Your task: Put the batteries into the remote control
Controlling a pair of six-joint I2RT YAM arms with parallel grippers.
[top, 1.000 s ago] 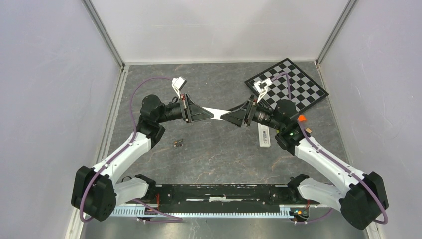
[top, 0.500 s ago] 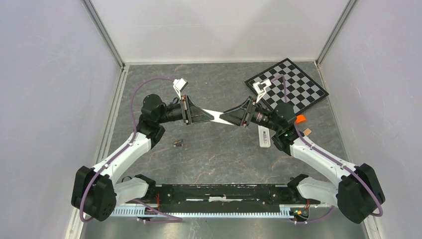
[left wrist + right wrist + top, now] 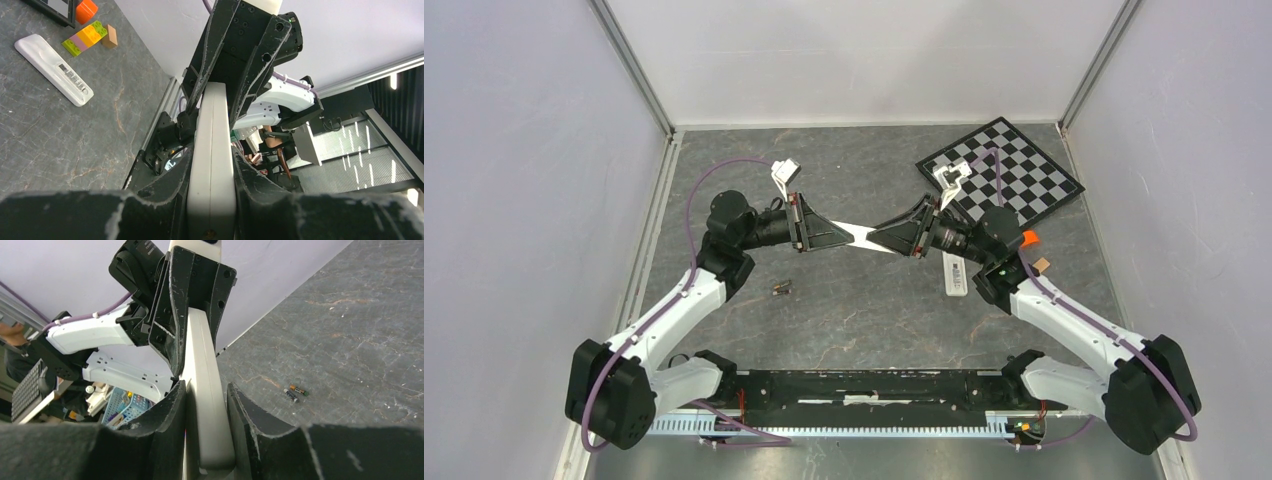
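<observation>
A white remote control (image 3: 864, 236) hangs in the air over the middle of the table, gripped at both ends. My left gripper (image 3: 851, 235) is shut on its left end, and the left wrist view shows the remote (image 3: 212, 150) pinched edge-on between the dark fingers. My right gripper (image 3: 880, 238) is shut on the other end, with the remote (image 3: 204, 405) between its fingers. Two small dark batteries (image 3: 781, 288) with brassy ends lie side by side on the table below the left arm. They also show in the right wrist view (image 3: 296, 391).
A long white cover piece (image 3: 955, 272) lies on the table under the right wrist, also seen in the left wrist view (image 3: 52, 68). A checkerboard (image 3: 1014, 175) lies at the back right. Small coloured blocks (image 3: 1030, 241) sit beside it. Grey walls enclose the table.
My right gripper has barely moved, and the same stretch of the remote shows between the grippers. The left arm and the batteries have not moved.
</observation>
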